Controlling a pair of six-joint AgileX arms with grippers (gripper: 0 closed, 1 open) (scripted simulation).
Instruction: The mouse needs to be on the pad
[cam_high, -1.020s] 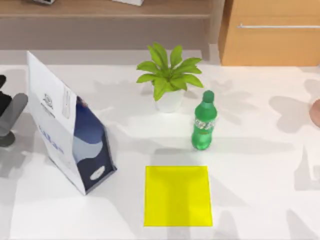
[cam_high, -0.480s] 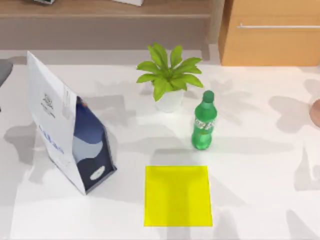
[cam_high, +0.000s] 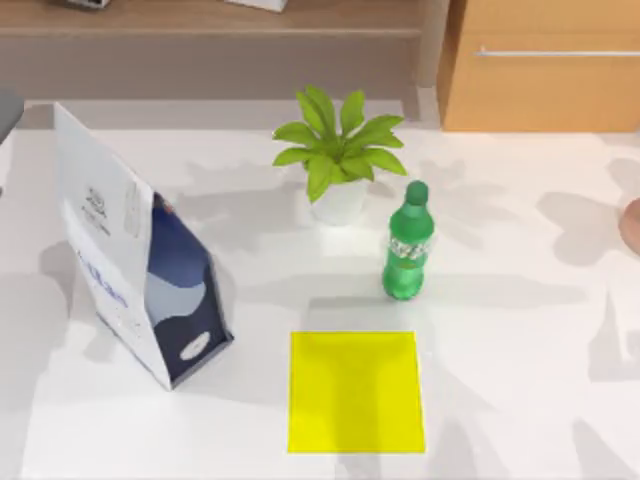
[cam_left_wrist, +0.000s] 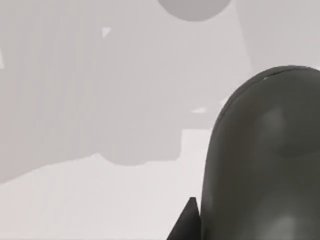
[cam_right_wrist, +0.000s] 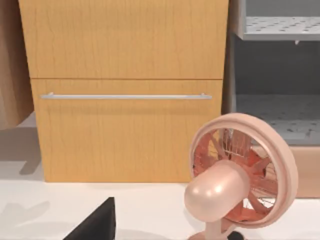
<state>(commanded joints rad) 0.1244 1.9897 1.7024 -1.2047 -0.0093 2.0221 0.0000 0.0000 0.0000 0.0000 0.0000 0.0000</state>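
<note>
The left tool (cam_left_wrist: 190, 223) is up off the tabletop (cam_high: 520, 330) beyond its left edge. It is closed on the mouse (cam_left_wrist: 265, 160), whose dark grey rounded body sits right against the tool's black tip in the left wrist view. The yellow pad (cam_high: 355, 392) lies bare near the front edge, with the green bottle (cam_high: 407, 250) just behind it, a potted plant (cam_high: 337, 155) farther back and a white-and-navy paper bag (cam_high: 135, 265) to the left. The right tool (cam_right_wrist: 97, 223) is parked by the pink fan (cam_right_wrist: 235, 175) at the right edge; how open it is I cannot tell.
</note>
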